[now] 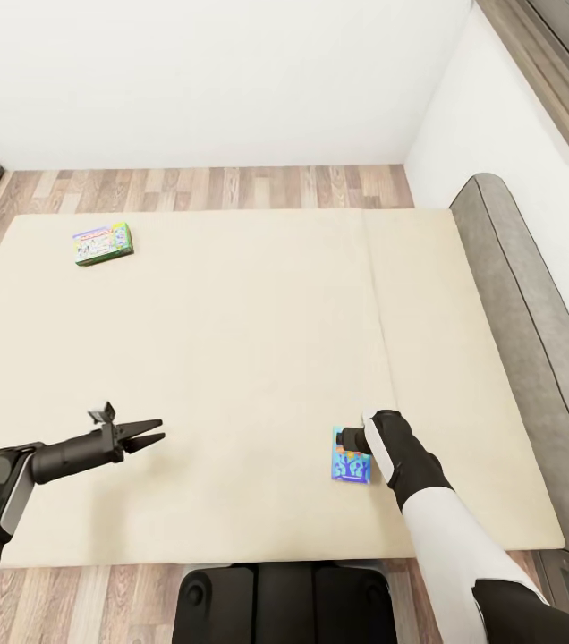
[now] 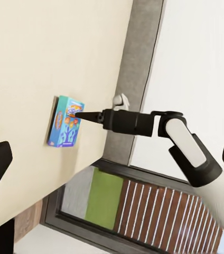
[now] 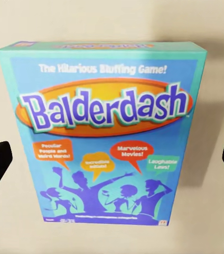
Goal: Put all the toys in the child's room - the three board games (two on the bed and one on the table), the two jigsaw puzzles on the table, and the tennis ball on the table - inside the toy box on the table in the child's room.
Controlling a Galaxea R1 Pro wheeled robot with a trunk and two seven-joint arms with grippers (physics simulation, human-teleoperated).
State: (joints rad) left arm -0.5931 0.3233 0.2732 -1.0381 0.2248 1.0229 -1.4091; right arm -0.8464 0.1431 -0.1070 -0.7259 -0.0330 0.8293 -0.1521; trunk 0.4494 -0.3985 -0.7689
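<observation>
"Balderdash" on blue board game point(image 3: 104, 135)

Blue-orange board game point(image 3: 104, 135) — cream bed point(image 1: 231, 340)

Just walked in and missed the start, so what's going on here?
The robot stands at the bed, where two board games lie flat. Its right gripper hangs right over the blue Balderdash box near the bed's near edge, fingers spread to either side of the box, not yet gripping. The left gripper is open and empty above bare mattress. The second game lies untouched at the far left of the bed.
</observation>
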